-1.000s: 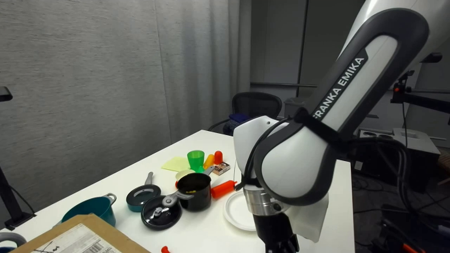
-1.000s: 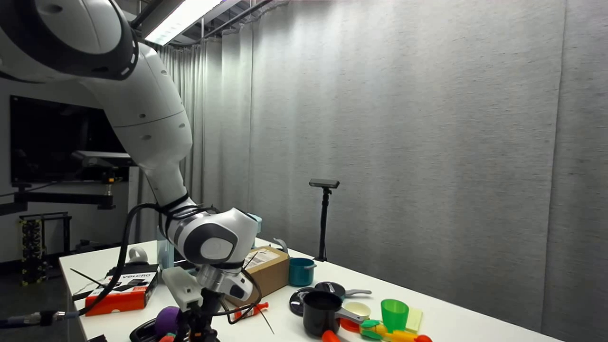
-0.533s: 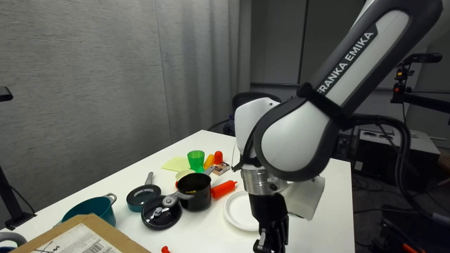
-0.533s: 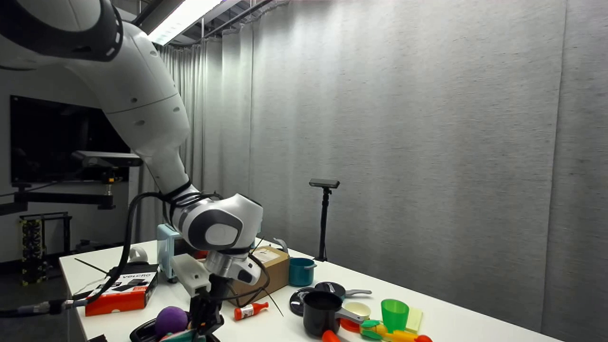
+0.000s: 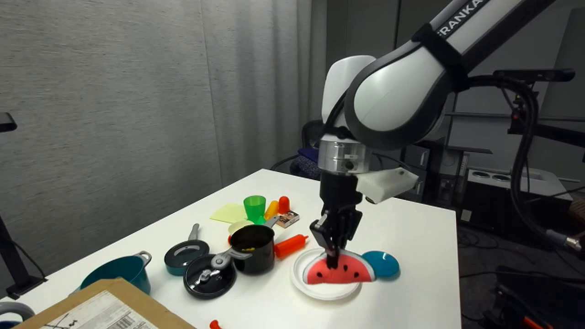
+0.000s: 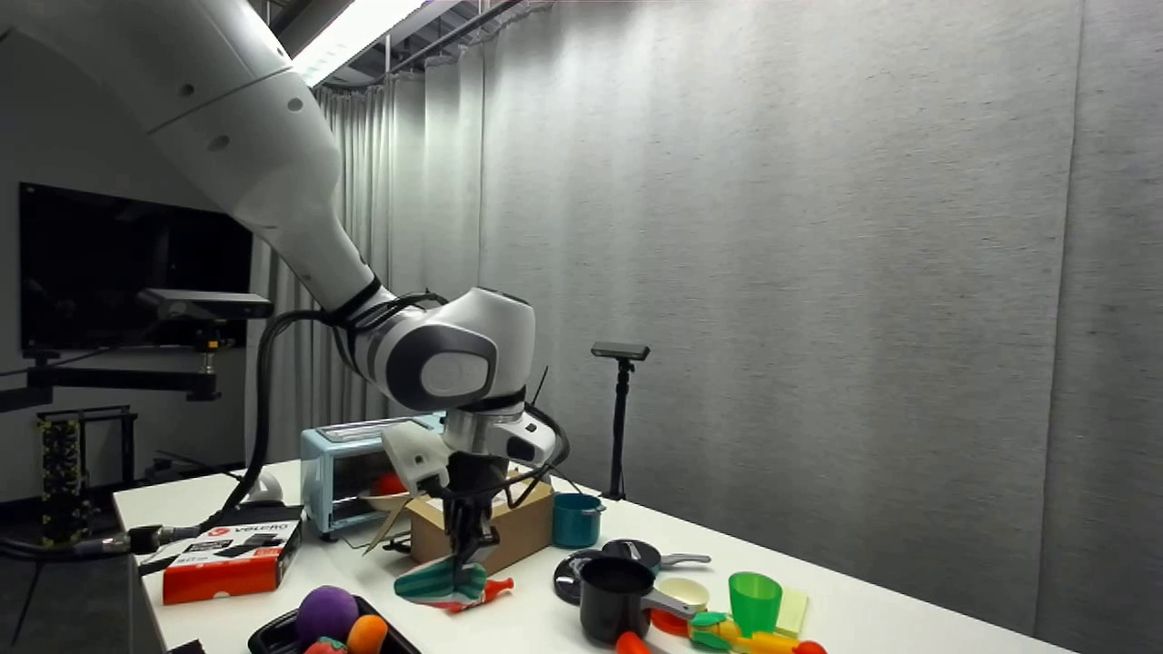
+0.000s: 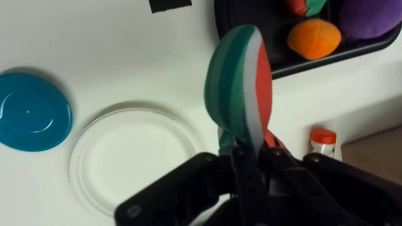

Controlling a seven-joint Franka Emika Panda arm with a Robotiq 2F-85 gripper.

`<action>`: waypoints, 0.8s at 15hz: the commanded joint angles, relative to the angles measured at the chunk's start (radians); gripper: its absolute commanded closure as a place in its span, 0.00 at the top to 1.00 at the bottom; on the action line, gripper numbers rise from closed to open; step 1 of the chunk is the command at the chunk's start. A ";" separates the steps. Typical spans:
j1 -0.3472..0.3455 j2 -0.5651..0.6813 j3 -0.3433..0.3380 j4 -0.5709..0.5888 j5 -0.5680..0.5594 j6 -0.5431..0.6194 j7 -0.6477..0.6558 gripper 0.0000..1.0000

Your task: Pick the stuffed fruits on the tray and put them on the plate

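The pincer [image 5: 332, 260] is squeezed tight on a soft watermelon slice [image 5: 341, 278], holding its round edge, up in the air over the white surface [image 5: 406, 310]. In an exterior view the slice has its curved side up and flat side down, long way going left to right. In the wrist view it sticks out from the pincer, long way pointing toward the black tray [image 7: 227, 15], red side to the right. It is a half circle of cloth with green stripes, a white band and black seeds on red. Near it is the plate [image 7: 135, 157], round, white and flat. Next to that is a shiny round blue dish [image 7: 31, 116]. On the tray sit a plump orange fruit [image 7: 314, 39], a purple fruit [image 7: 370, 18] and a red fruit [image 7: 296, 6].
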 commanded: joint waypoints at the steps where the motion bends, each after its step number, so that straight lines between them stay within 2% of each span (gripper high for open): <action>1: -0.019 -0.014 -0.036 -0.036 -0.068 0.139 0.142 0.02; 4: -0.019 0.017 -0.078 -0.056 -0.186 0.289 0.305 0.02; 7: -0.004 0.042 -0.154 -0.077 -0.373 0.389 0.538 0.02; 8: 0.000 0.053 -0.186 -0.075 -0.440 0.401 0.616 0.02; 10: 0.077 0.078 -0.312 -0.061 -0.571 0.393 0.772 0.02; 11: 0.113 0.091 -0.367 -0.049 -0.627 0.375 0.849 0.33; 12: 0.153 0.103 -0.415 -0.035 -0.670 0.343 0.924 0.34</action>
